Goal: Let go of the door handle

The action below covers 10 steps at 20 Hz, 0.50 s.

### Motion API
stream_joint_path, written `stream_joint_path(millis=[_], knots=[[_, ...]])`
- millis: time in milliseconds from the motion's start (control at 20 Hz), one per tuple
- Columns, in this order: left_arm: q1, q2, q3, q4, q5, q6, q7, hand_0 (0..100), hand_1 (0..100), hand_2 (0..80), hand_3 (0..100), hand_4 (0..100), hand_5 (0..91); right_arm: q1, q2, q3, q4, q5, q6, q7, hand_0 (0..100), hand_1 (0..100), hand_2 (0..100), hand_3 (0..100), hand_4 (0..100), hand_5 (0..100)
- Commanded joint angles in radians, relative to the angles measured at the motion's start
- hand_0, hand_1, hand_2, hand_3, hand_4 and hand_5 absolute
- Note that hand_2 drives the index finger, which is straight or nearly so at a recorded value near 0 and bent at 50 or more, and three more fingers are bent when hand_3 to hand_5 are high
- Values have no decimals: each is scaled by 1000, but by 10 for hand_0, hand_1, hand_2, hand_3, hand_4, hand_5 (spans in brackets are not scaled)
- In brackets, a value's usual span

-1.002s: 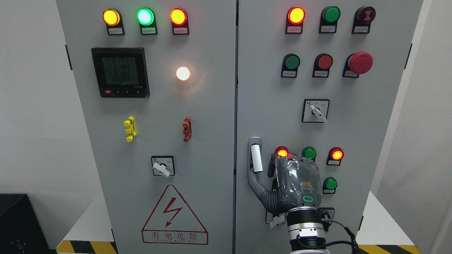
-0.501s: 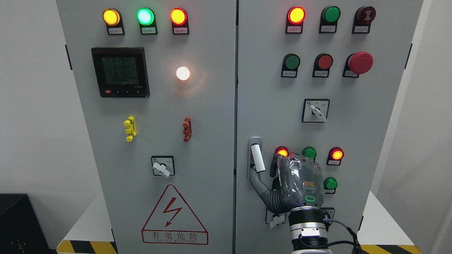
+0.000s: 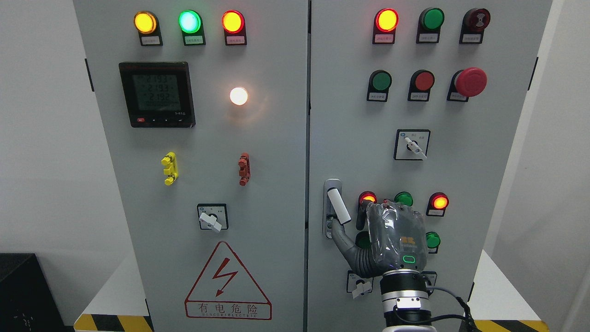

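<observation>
The white door handle (image 3: 337, 206) sits in a grey lock plate (image 3: 328, 230) on the cabinet's right door (image 3: 350, 138), tilted with its lower end to the right. My right hand (image 3: 349, 223), wrapped in clear plastic, comes up from the bottom edge just right of and below the handle. Its fingers are curled and not closed around the lever. The thumb (image 3: 340, 234) reaches up-left and touches the handle's lower end. A dark finger (image 3: 360, 218) stands upright, apart from the handle. The left arm is out of view.
Lit and unlit indicator lamps (image 3: 404, 199) lie behind the hand. A rotary switch (image 3: 362, 286) sits beside the wrist, another switch (image 3: 412, 144) above. The red emergency button (image 3: 470, 82) is at upper right. The left door (image 3: 207, 161) carries a meter and a warning triangle.
My right hand has shifted slightly right. The handle's lower end has swung further to the right with the thumb under it.
</observation>
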State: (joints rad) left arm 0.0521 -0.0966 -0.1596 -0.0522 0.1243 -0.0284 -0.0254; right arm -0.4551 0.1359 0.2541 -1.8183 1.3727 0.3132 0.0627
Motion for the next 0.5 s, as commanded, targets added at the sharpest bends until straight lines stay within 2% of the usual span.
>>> stream_joint_path(millis=[0,451], knots=[[0,0,0,0,0,1,-1,0,0,45,105,5,0,1,1,-10,-1,0,0,0,428,374,734,1000,763,719],[0,0,0,0,0,1,-1,0,0,45,105,5,0,1,4,-22,-1,0,0,0,419,396,735,1000,762,719]])
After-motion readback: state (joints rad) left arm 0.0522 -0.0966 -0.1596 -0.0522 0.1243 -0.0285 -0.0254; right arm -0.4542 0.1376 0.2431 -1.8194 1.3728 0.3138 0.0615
